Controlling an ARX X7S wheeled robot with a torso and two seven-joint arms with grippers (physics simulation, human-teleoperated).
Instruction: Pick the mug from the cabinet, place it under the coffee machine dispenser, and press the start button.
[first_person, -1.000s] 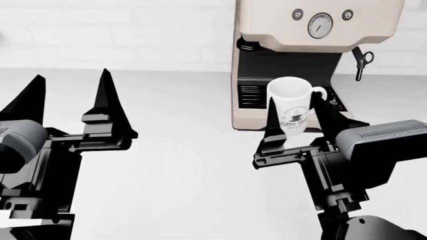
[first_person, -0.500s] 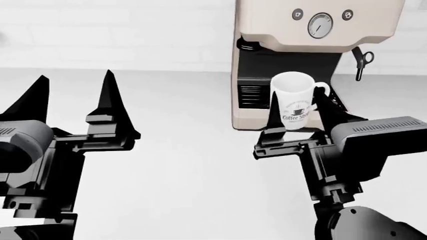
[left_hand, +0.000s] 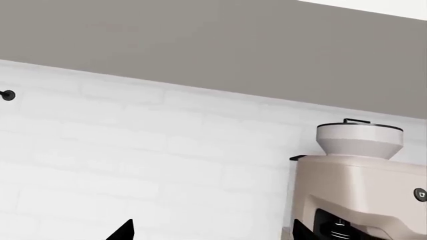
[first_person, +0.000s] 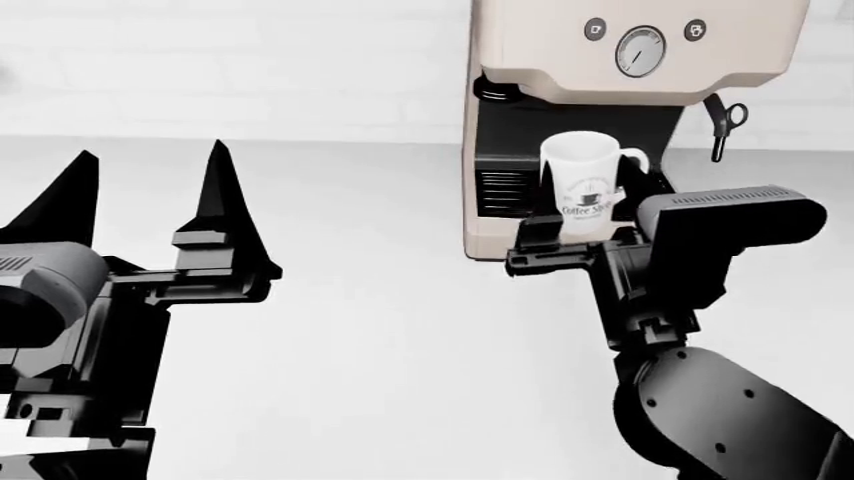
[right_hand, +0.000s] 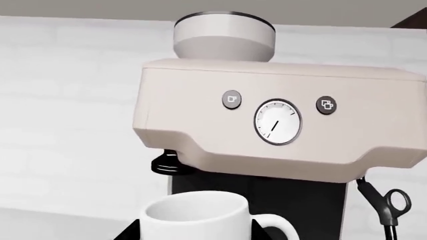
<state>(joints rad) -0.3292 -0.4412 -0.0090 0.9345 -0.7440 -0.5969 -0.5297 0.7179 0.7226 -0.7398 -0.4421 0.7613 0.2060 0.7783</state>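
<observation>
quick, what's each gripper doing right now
Left gripper: open, empty.
Right gripper: shut on the mug.

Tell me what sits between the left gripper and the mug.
Nothing: in the head view only bare white countertop lies between the open left gripper and the mug, which the right gripper holds at the coffee machine.

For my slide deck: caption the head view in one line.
Right gripper carries the white mug into the coffee machine recess while the left gripper waits open.
</observation>
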